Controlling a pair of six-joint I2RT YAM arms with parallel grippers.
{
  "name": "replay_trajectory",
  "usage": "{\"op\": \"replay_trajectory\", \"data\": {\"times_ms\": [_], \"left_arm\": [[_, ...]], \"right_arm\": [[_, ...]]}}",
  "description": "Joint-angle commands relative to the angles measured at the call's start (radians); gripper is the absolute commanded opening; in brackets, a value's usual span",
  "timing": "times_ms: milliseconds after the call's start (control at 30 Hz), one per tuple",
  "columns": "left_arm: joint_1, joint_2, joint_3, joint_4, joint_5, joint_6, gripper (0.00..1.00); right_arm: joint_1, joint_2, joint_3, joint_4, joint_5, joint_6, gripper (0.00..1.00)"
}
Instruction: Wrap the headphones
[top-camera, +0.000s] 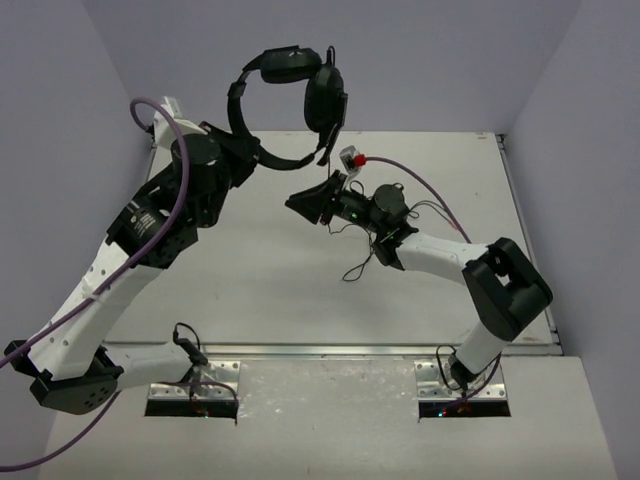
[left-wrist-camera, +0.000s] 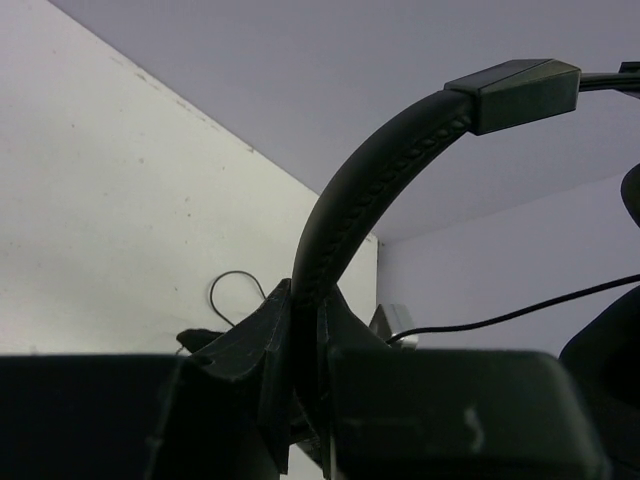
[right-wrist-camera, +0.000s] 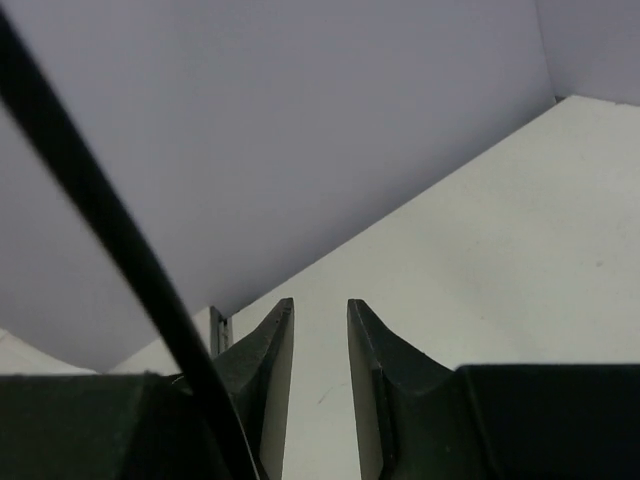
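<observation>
The black headphones (top-camera: 290, 65) hang in the air above the far left of the table. My left gripper (top-camera: 250, 152) is shut on the headband (left-wrist-camera: 360, 190), which rises from between the jaws in the left wrist view, where the gripper (left-wrist-camera: 305, 310) shows too. Both earcups sit at the top, with the boom mic pointing down. The thin black cable (top-camera: 362, 255) trails from the headset down over my right arm. My right gripper (top-camera: 303, 203) is slightly open and empty, just below the headset. In the right wrist view the cable (right-wrist-camera: 100, 220) crosses left of the right gripper (right-wrist-camera: 320, 320).
The white table (top-camera: 300, 300) has grey walls at the back and on both sides. A purple robot cable (top-camera: 425, 185) runs to a white and red connector (top-camera: 350, 157) on the right wrist. Another purple cable (top-camera: 165, 200) loops along the left arm.
</observation>
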Motion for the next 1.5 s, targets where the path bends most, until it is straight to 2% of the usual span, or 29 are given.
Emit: {"op": "replay_trajectory", "data": {"times_ms": [0,200,233,267,333,433,500,633,767,900,1033,1200,1333,1433,1467], "left_arm": [[-0.007,0.003,0.099,0.072,-0.117,-0.031,0.00],[-0.005,0.029,0.145,0.047,-0.276,-0.020,0.00],[-0.002,0.036,0.156,0.041,-0.290,-0.023,0.00],[-0.002,0.043,0.160,0.036,-0.304,-0.020,0.00],[0.005,0.066,0.162,0.041,-0.324,-0.021,0.00],[0.022,0.104,0.179,0.056,-0.342,-0.011,0.00],[0.027,0.130,0.189,0.045,-0.405,-0.011,0.00],[0.088,0.170,0.188,0.070,-0.451,0.032,0.00],[0.150,0.228,0.176,0.050,-0.510,0.036,0.00],[0.185,0.234,0.079,0.110,-0.586,0.075,0.00],[0.209,0.259,-0.019,0.116,-0.569,0.046,0.00],[0.209,0.325,-0.090,0.104,-0.565,0.075,0.00],[0.209,0.372,-0.206,0.235,-0.472,0.273,0.00],[0.208,0.359,-0.284,0.392,-0.311,0.428,0.00],[0.208,0.351,-0.339,0.433,-0.198,0.468,0.00]], "right_arm": [[0.012,0.017,-0.036,0.107,0.017,0.033,0.28],[0.053,0.015,-0.078,0.073,0.034,0.000,0.25],[0.061,0.008,-0.073,0.050,0.040,-0.013,0.21],[0.079,-0.001,-0.068,-0.015,0.049,-0.051,0.12],[0.121,-0.030,-0.039,-0.139,0.083,-0.126,0.02],[0.165,-0.064,0.013,-0.288,0.123,-0.215,0.01],[0.188,-0.096,0.021,-0.355,0.156,-0.269,0.01],[0.265,-0.172,0.083,-0.574,0.209,-0.402,0.01],[0.310,-0.216,0.131,-0.694,0.189,-0.474,0.01],[0.339,-0.254,0.182,-0.792,0.195,-0.536,0.01],[0.342,-0.264,0.286,-0.920,0.104,-0.560,0.01],[0.343,-0.300,0.384,-1.033,0.173,-0.677,0.01],[0.342,-0.316,0.511,-1.247,0.274,-0.842,0.01],[0.334,-0.304,0.616,-1.374,0.336,-0.959,0.01],[0.334,-0.302,0.636,-1.407,0.348,-0.993,0.01]]}}
